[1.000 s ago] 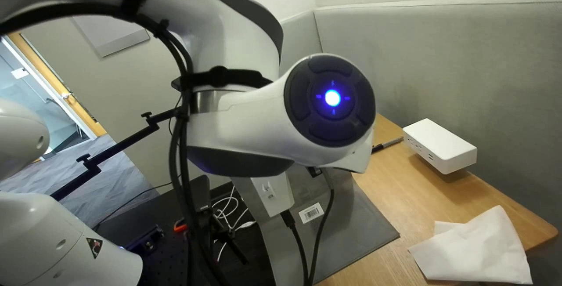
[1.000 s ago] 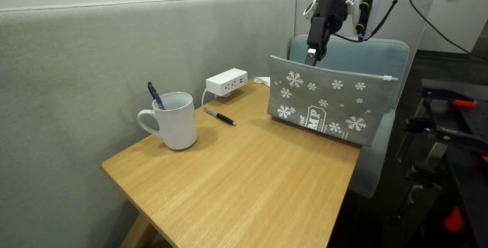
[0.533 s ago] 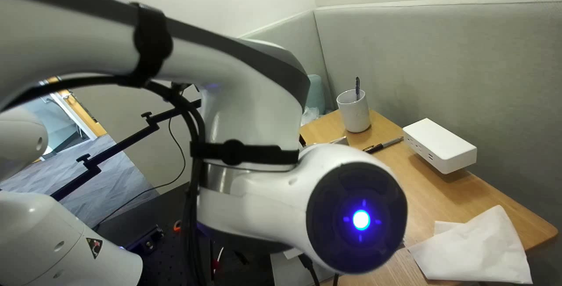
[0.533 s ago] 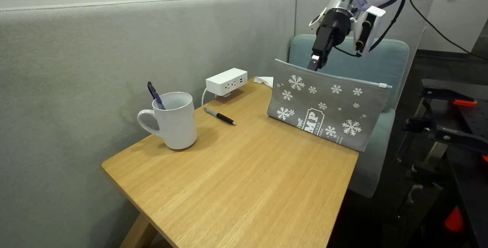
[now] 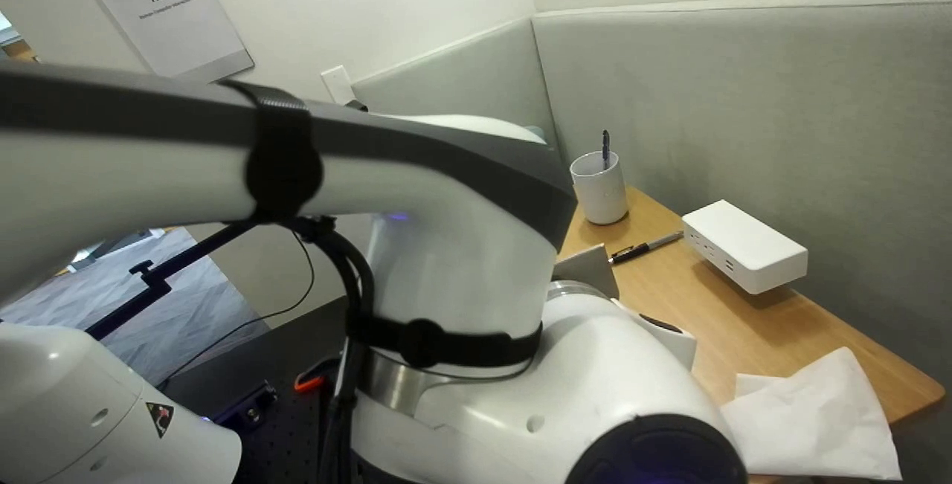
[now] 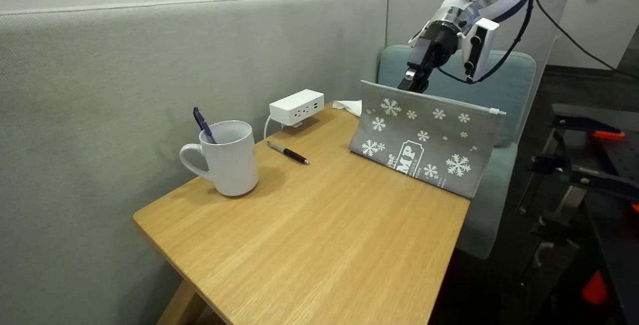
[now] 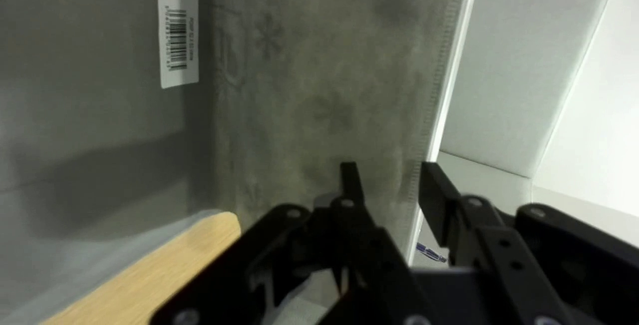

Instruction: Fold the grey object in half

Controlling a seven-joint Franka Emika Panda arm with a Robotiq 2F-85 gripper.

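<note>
in an exterior view, pouch (image 6: 424, 138), right of centre, one panel raised, mug (image 6: 233, 165), left of centre, gripper (image 7: 389, 169), lower right of the wrist view, jaws apart

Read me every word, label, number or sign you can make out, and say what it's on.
"Graphics & HCI": on the wall sign; its smaller lines are too blurred to read for certain.
"MP": on the grey pouch; the small print by it is unreadable.
Barcode sticker: on the grey pouch; its digits and print are too small to read.
Triangular label: on the robot's white housing; no readable words.
</note>
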